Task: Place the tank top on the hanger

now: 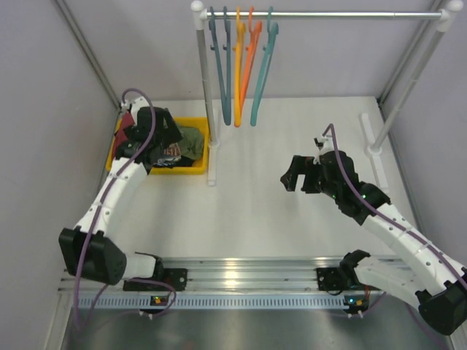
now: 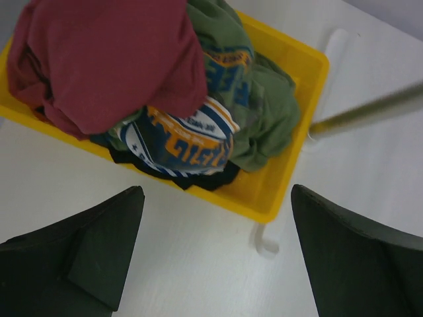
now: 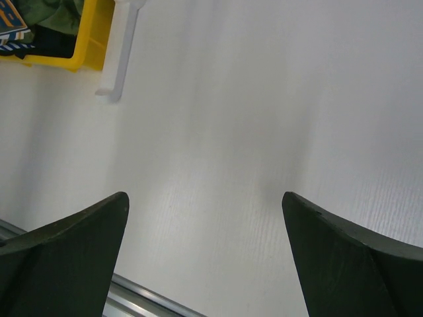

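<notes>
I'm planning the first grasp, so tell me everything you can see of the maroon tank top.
The tank top is dark red, soft, matte fabric, crumpled into a loose mound of folds, so straps and armholes cannot be made out. It lies at one end of the yellow bin, heaped over an olive-green printed garment, and its edge reaches the bin's rim. The left end effector hovers open above the bin, not touching the top.

White table (image 1: 263, 211), yellow bin (image 1: 186, 169), rack base (image 1: 214, 175)
</notes>
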Robot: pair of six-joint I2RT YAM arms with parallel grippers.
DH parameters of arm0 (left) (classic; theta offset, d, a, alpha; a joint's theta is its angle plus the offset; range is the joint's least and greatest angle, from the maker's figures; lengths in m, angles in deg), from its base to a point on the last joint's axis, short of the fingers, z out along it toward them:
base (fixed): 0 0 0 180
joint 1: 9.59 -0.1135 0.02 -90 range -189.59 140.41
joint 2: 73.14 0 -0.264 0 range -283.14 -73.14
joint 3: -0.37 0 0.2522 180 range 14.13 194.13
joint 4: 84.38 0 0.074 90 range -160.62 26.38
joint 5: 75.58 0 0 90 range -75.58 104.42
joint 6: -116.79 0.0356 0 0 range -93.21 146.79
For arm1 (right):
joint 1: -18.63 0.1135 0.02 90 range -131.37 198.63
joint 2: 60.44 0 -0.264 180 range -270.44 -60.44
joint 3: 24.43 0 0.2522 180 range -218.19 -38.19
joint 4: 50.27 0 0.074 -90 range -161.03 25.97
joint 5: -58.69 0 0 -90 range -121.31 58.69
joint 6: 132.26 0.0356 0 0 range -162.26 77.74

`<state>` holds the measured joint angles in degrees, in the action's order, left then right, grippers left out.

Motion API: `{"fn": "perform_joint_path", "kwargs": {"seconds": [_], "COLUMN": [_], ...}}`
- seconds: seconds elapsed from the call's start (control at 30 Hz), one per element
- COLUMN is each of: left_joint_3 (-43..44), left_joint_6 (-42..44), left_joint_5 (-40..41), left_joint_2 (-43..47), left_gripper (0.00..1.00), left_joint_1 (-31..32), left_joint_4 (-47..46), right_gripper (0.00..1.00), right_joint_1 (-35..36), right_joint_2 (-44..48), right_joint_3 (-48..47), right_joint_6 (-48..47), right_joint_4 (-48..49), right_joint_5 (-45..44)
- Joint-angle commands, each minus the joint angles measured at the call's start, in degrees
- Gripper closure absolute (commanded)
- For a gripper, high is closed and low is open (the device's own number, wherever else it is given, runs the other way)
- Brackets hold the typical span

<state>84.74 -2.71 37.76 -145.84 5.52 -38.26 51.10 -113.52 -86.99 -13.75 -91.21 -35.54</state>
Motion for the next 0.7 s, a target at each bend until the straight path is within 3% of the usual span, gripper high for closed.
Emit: {"fn": "perform_joint_path", "kwargs": {"seconds": [0.0, 0.1, 0.3, 0.37, 0.53, 0.67], "left_joint_3": [5.9, 11.1, 20.3, 22.1, 22.5, 21.2], "left_joint_6": [1.9, 2.6, 5.2, 5.4, 5.6, 5.6], "left_joint_5": [1.4, 1.5, 1.9, 2.2, 1.8, 1.5], "left_joint_2": [-9.3, -16.3, -26.4, -28.4, -30.7, -30.7], "left_gripper": [0.03, 0.07, 0.14, 0.23, 0.35, 0.51], "left_joint_1": [-6.4, -10.8, -13.7, -13.9, -14.1, -14.2], "left_joint_4": [-6.9, -8.7, -10.4, -9.0, -8.1, -8.1], "right_gripper": [0.00, 0.00, 0.00, 0.00, 0.00, 0.00], "right_joint_1": [-0.5, -0.6, -0.6, -0.6, -0.6, -0.6], "right_joint_2": [0.2, 0.0, 0.8, 1.0, 1.6, 1.4], "right_joint_3": [-3.1, -3.5, -4.2, -3.9, -3.0, -3.0], "right_joint_6": [-0.7, -0.7, -1.4, -1.4, -0.6, -0.4], "right_joint_4": [0.3, -0.1, -1.3, -1.3, -0.6, -0.1], "right_joint_5": [1.5, 1.9, 1.7, 1.7, 2.3, 3.0]}}
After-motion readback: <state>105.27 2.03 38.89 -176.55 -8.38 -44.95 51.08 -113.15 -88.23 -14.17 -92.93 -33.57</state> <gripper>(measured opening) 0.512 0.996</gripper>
